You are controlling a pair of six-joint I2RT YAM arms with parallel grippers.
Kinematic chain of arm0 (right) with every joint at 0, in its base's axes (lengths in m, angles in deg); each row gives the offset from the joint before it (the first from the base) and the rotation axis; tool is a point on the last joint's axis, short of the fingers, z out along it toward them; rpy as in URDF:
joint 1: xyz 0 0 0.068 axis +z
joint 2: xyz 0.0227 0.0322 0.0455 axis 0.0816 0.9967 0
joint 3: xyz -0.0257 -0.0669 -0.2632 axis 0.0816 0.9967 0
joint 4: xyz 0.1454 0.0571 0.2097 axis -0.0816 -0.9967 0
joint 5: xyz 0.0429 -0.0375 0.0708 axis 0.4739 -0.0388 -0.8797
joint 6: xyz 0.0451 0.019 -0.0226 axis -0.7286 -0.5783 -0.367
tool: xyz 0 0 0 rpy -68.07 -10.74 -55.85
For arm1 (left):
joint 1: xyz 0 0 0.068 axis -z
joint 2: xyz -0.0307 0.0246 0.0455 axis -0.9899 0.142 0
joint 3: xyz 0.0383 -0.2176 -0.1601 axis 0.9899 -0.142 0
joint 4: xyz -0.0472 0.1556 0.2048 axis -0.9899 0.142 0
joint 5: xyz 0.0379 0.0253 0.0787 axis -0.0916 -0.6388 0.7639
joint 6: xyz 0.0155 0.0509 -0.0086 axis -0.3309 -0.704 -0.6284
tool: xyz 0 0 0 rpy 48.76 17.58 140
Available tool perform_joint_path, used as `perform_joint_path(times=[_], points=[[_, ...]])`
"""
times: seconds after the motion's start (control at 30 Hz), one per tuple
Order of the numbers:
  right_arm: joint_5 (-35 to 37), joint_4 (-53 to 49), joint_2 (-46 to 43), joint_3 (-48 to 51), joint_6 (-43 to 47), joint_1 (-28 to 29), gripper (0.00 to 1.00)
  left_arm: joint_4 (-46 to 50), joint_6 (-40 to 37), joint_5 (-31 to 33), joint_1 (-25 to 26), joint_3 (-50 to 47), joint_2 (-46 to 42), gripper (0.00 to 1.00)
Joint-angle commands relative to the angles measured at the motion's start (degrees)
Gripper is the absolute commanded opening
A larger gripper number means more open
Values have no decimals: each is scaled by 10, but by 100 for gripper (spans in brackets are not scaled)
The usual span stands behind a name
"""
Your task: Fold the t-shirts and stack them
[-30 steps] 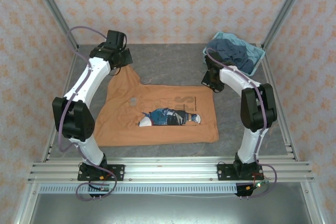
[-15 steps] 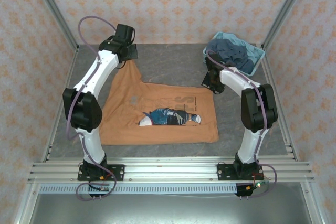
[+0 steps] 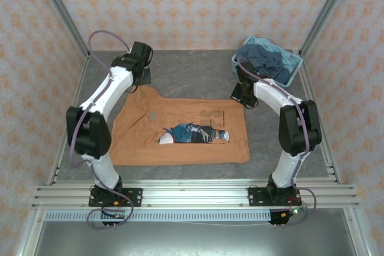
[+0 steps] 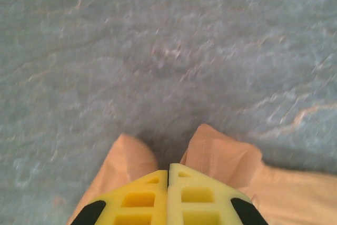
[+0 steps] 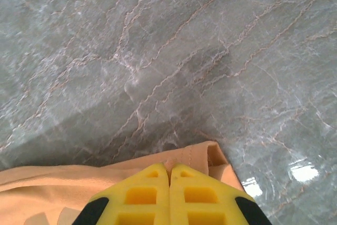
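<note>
Left gripper (image 3: 143, 78) clenched on the far-left corner of the orange shirt (image 3: 180, 142). In the left wrist view my yellow fingers (image 4: 142, 196) are pressed together, with cloth (image 4: 226, 162) bunching out on either side. Right gripper (image 3: 243, 96) likewise closed on the far-right corner, the hem (image 5: 210, 156) poking past the fingertips in its wrist view.

Change: half a second ago my left arm had that corner raised and drawn toward the back of the table (image 3: 192, 73), pulling the cloth into a peak. It has now come down and slightly nearer, and the peak is lower. Right arm has barely moved. The left wrist view is blurred, so I can't say whether the corner is touching the table or just above it.

Shirt lies spread mid-table, print up, far edge strung between my two grips. Navy shirts (image 3: 267, 58) are heaped in the basket (image 3: 295, 69) at the far right.

Judgement: this was a straightening tug. The far edge looks ready for the first fold, and nothing is stacked yet.
</note>
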Motion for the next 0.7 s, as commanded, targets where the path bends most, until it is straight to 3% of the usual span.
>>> perform_joint_path(times=[0.0, 0.33, 0.5, 0.67], points=[[-7, -4, -54, 31, 15, 5, 0, 38, 35, 1, 3, -69, -118, 0], [-36, 4, -154, 174, 7, 18, 0, 93, 159, -38, 5, -304, -346, 0], [-48, 10, -147, 219, -7, 20, 0, 95, 238, -51, 5, -408, -393, 0], [-35, -3, -148, 219, -8, 21, 0, 109, 277, -27, 5, -441, -407, 0]])
